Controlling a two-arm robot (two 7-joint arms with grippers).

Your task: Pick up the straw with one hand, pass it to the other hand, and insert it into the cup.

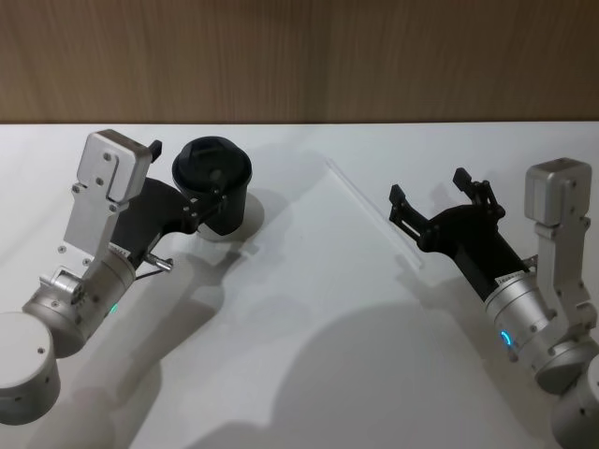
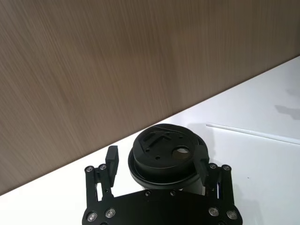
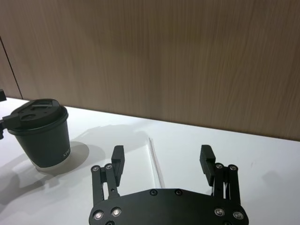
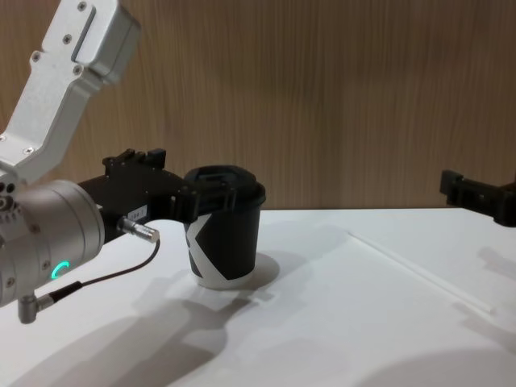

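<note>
White bench (image 1: pixel 309 365), brown wood-grain wall (image 1: pixel 299 56) along its far edge. Small black paper cup with black plastic lid (image 1: pixel 212 173) stands upright at far left of the bench; white angular mark on its side and white base rim seen from the chest view. Left pincer (image 2: pixel 157 159), black with two fingers on a silver cylindrical wrist carrying a green lit ring (image 4: pixel 58 270) and a thin dark cable (image 4: pixel 105 278), reaches in at lid height. It is spread, one finger on either side of the lid. A gap shows at one finger; the other sits just beside the rim, contact not clear. Long thin straight white straw (image 1: pixel 360 196) lies flat on the bench right of centre, well apart from the cup, running from far-left to near-right. Right pincer (image 1: pixel 435 195), black on a silver wrist with a blue lit ring (image 1: pixel 506 339), hovers above the straw, clear of the bench. It is spread wide and holds nothing; in its wrist view the straw (image 3: pixel 154 161) lies between the two fingers.
</note>
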